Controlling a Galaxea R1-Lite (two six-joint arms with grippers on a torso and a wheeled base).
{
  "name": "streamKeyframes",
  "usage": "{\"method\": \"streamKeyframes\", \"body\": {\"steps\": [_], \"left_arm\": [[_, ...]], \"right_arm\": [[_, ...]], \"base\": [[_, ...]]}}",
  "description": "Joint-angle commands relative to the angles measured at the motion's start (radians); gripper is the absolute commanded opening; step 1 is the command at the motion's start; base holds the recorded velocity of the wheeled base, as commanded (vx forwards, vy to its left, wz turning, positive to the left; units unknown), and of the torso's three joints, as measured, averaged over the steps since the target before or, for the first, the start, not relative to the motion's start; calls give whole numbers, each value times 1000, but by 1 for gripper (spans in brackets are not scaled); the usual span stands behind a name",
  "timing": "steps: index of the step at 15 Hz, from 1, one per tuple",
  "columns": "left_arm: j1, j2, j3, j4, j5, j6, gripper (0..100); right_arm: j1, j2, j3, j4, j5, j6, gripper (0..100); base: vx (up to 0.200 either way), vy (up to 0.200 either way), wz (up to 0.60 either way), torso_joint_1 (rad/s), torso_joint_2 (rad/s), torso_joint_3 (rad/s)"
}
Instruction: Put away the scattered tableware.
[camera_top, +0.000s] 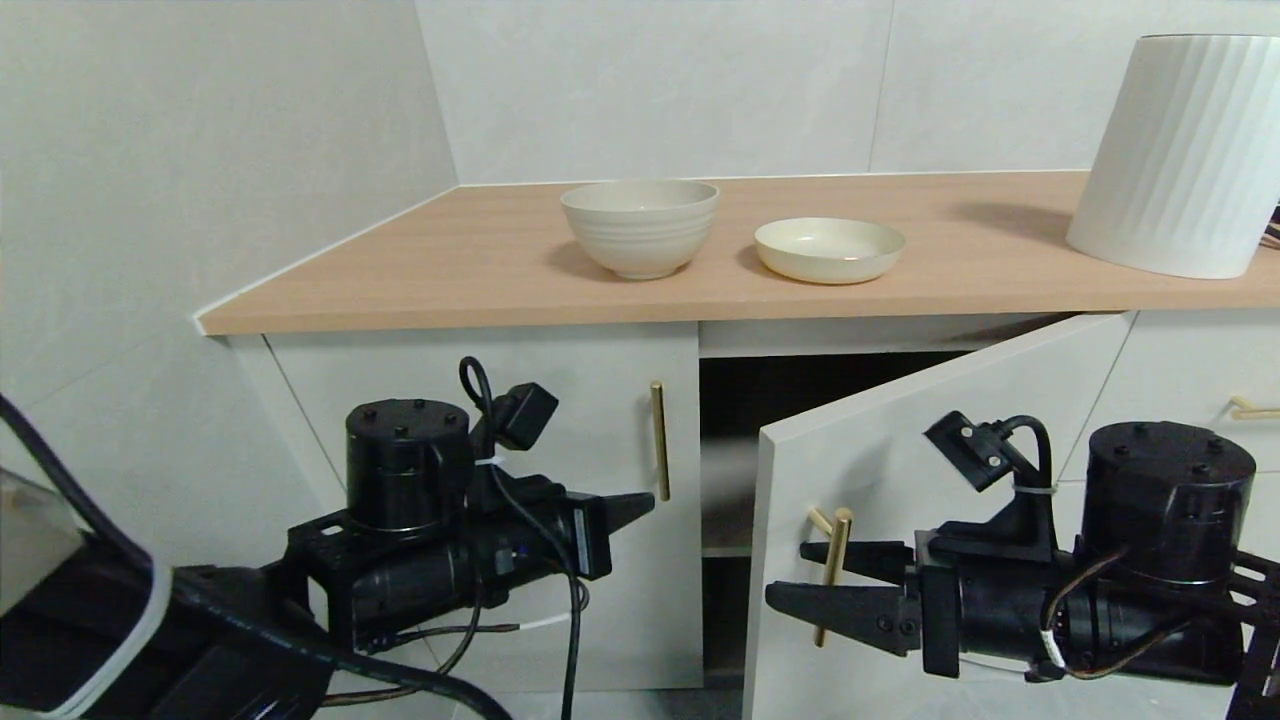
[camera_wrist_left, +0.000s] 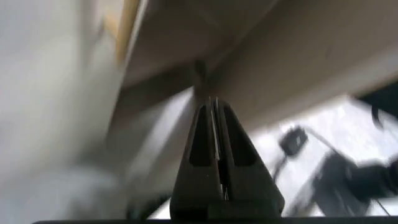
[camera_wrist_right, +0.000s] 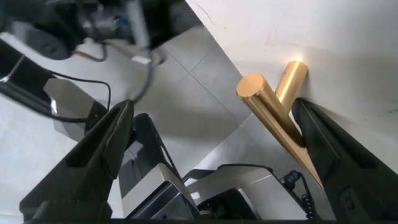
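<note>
The head camera is set high and well back, faced forward and slightly down: the counter is seen from just above, and both arms are caught low in the foreground. The left wrist view is aimed along the left gripper, very near the cabinet front. The right wrist view is set close behind the right gripper, and its brass handle and open door are shared with the head view.
</note>
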Motion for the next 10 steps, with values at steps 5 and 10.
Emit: {"method": "streamKeyframes", "body": {"steps": [5,10], "left_arm": [[-92,201,-97,-161,0,4,0],[-210,338,-93,-394,14,40,0]], "right_arm": [[0,9,7,2,-3,-4,100],[0,6,36,-1,-9,-52,100]], "base": [[0,0,0,0,0,0],[0,0,0,0,0,0]]}}
